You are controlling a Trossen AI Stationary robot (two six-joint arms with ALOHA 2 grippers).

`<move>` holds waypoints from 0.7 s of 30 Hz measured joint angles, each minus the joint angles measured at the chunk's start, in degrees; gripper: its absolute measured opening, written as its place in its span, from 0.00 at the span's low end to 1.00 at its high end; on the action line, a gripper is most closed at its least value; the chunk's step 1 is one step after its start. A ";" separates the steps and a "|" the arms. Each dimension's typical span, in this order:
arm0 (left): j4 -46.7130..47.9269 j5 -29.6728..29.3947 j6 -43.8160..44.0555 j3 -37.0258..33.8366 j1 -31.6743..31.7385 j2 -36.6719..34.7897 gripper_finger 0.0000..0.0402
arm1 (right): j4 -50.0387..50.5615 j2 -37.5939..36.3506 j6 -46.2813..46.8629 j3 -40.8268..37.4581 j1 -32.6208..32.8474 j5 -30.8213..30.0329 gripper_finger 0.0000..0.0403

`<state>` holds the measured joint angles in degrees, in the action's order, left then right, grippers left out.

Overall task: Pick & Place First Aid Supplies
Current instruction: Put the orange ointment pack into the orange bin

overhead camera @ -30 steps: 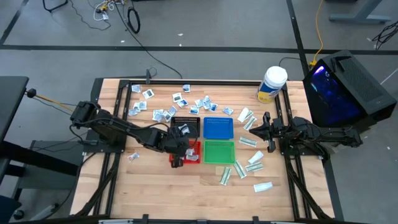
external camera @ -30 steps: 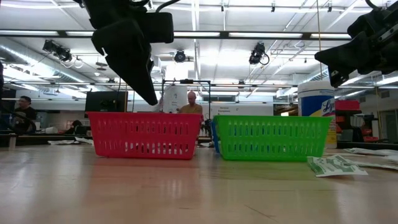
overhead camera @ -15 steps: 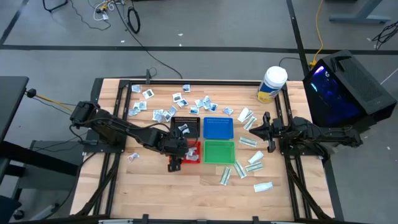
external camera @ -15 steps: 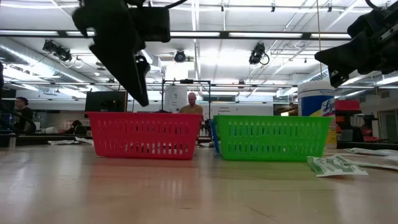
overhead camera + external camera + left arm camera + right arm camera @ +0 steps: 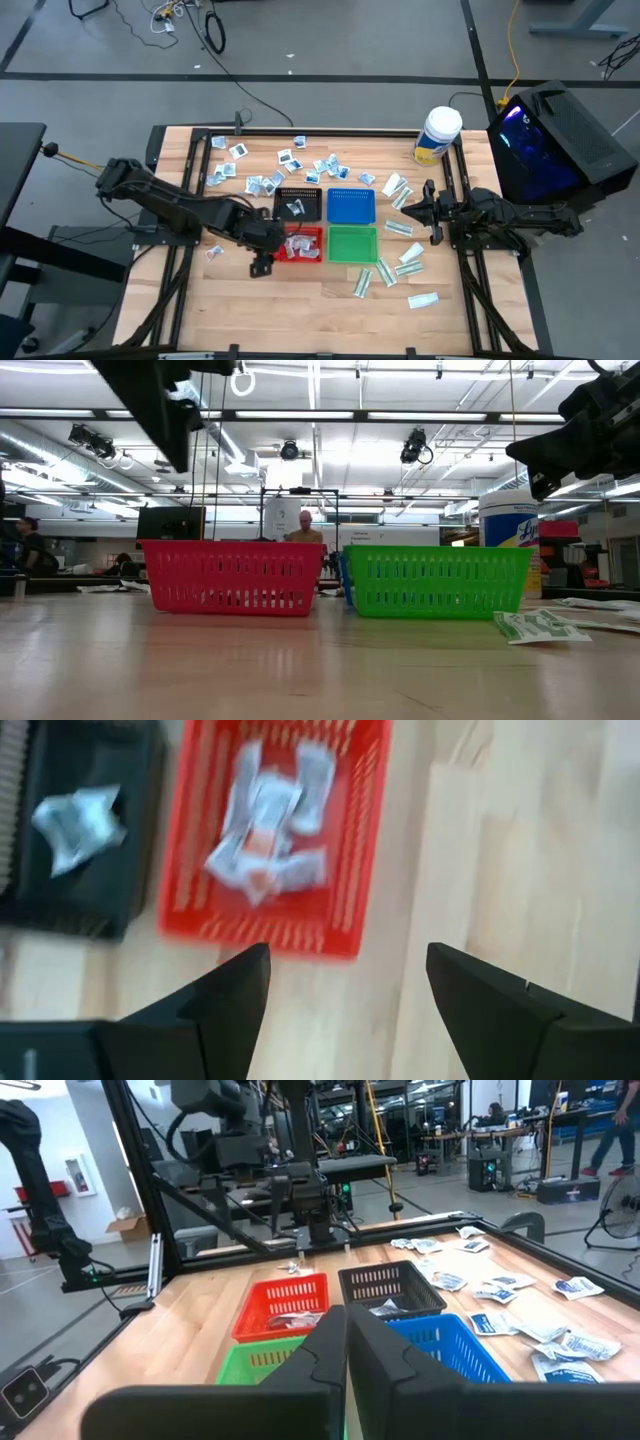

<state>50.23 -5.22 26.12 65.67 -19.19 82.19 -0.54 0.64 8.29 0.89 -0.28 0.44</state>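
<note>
Just beside the red tray [image 5: 303, 244], on the side away from the green tray [image 5: 352, 243], my left fingers [image 5: 262, 264] hang over the bare wood of the counter [image 5: 300, 310]. They are apart and nothing is between them; in my left wrist view both dark tips stand wide with only wood and the near wall of the red tray showing in the gap. Inside the red tray lie several small white packets [image 5: 265, 815] in a loose heap, some of them with an orange mark. The black tray [image 5: 297, 201] stands directly next to the red tray, and it holds one crumpled white packet [image 5: 78, 816]. The blue tray [image 5: 351, 205] is diagonal to the red tray and touches the green one.

Beyond the black tray, as counted from the red tray, many squarish white packets with bluish print [image 5: 290, 160] are scattered on the counter. On the far side of the green tray from the red tray, the longer white-and-green packets [image 5: 405, 265] lie spread out; one of them shows in the low view flat on the wood.

My right fingers [image 5: 412, 208] wait well apart from the red tray, past the green and blue trays. They are pressed together and hold nothing. The big white jar [image 5: 437, 135] stands at the counter corner near them.
</note>
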 joint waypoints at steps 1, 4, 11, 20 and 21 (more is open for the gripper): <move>1.58 -0.47 0.76 0.00 -0.48 -0.59 0.69 | 0.00 0.00 -0.02 0.00 -0.02 0.06 0.04; 6.52 -1.65 3.62 -0.07 -1.99 -1.78 0.69 | 0.02 0.00 0.00 0.00 -0.02 0.04 0.04; 9.65 -1.97 10.16 -4.17 -4.15 -4.51 0.69 | 0.08 0.00 -0.02 0.01 -0.02 0.03 0.04; 9.64 8.01 14.70 -13.53 -4.25 -4.74 0.69 | 0.09 0.00 0.00 0.01 -0.02 0.03 0.04; 9.64 8.74 15.37 -14.77 -4.25 -4.74 0.69 | 0.09 0.00 0.00 0.00 0.00 0.03 0.04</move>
<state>59.87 3.52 41.49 50.90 -23.44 77.45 -0.45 0.64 8.29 0.89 -0.27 0.47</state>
